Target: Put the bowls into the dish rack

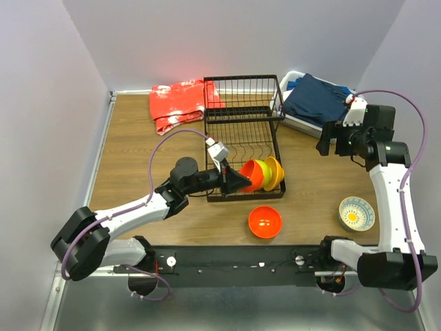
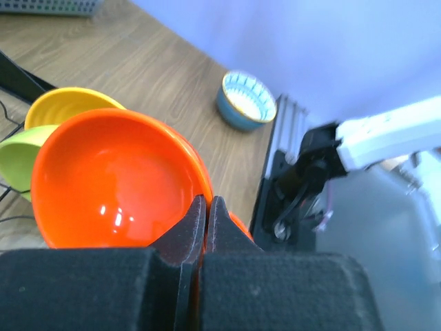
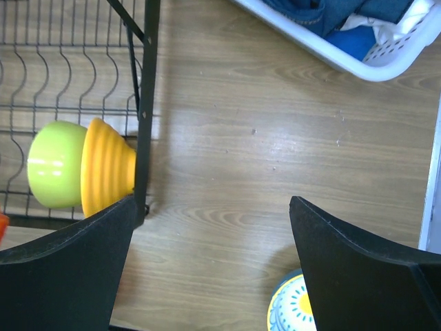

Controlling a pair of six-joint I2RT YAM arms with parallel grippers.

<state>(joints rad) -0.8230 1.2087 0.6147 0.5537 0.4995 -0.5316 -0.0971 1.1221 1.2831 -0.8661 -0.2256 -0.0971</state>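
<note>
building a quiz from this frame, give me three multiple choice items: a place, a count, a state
1. Where on the table is the patterned bowl? A far left B centre C near right
2. How many bowls lie on the table outside the dish rack? A two B one C four
3. The left gripper is: A open B shut on an orange bowl C shut on nothing
Answers: C, it sits by the near right edge; A, the patterned one and a second orange bowl; B, it pinches that bowl's rim.

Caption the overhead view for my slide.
Left gripper holds an orange bowl at the dish rack; red-orange bowl and patterned bowl sit outside.
</note>
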